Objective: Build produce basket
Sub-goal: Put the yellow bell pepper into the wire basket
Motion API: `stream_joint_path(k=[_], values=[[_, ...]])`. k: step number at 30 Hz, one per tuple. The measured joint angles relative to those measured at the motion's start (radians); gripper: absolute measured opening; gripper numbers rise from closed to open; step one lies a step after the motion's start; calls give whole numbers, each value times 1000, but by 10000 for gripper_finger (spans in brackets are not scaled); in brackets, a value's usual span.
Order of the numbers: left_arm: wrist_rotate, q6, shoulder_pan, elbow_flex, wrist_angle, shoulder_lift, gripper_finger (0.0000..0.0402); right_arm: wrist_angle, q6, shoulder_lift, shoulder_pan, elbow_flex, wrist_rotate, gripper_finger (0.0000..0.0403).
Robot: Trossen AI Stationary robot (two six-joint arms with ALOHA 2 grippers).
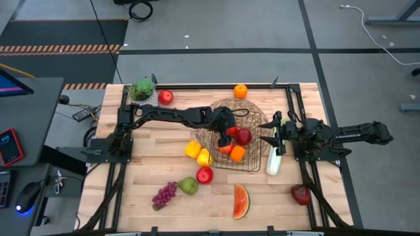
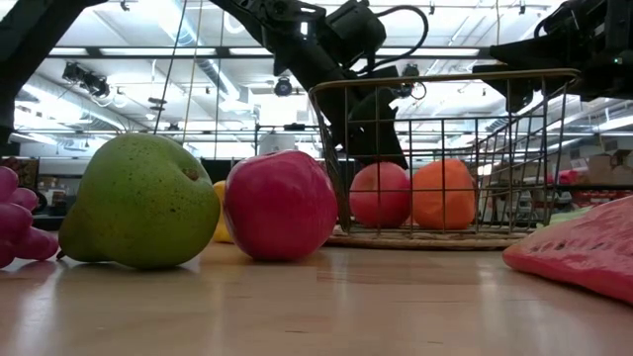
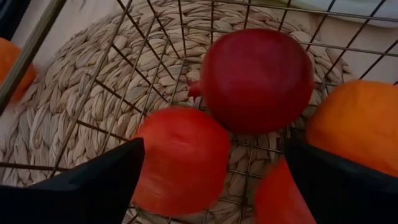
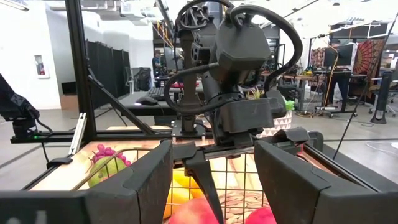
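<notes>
You have the left gripper (image 1: 228, 131) lowered inside the basket (image 1: 252, 111), which sits just right of the table's centre. Its fingers (image 3: 93, 186) are spread apart and hold nothing; the left wrist view shows them either side of a red fruit (image 3: 177, 158) lying on the basket's woven floor, with a dark red apple (image 3: 256, 79) beyond it and an orange (image 3: 357, 127) to one side.

Your right gripper (image 1: 274, 137) is at the basket's three o'clock edge. Its fingers are partly open and hold nothing.

On the table, taking the basket as the dial centre in the high view:
- a long pale celery stalk (image 1: 273, 160) lies at four o'clock, just outside the basket wall;
- two yellow pieces (image 1: 198, 153) lie at eight o'clock, touching the basket;
- a red apple (image 1: 205, 174), a green pear (image 1: 188, 185) and purple grapes (image 1: 164, 195) trail off toward seven o'clock;
- a watermelon slice (image 1: 241, 200) lies at six o'clock, near the front edge;
- a dark red fruit (image 1: 301, 194) lies at five o'clock;
- a loose orange (image 1: 241, 91) sits at twelve o'clock by the far rail;
- another apple (image 1: 165, 97) and a potted plant (image 1: 142, 90) stand at ten o'clock.

The surface is pale wood planking (image 1: 157, 164). The room beyond is an open workshop with grey floor, desks, chairs and a person standing far off.
</notes>
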Motion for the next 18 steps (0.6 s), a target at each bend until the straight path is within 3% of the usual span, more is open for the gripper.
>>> stream_joint_path(k=[11,18], values=[[0,25,0,0,-20,-165,396,0,0,0,0,0,0,231],[-38,128,32,0,-155,-333,396,0,0,0,0,0,0,231]])
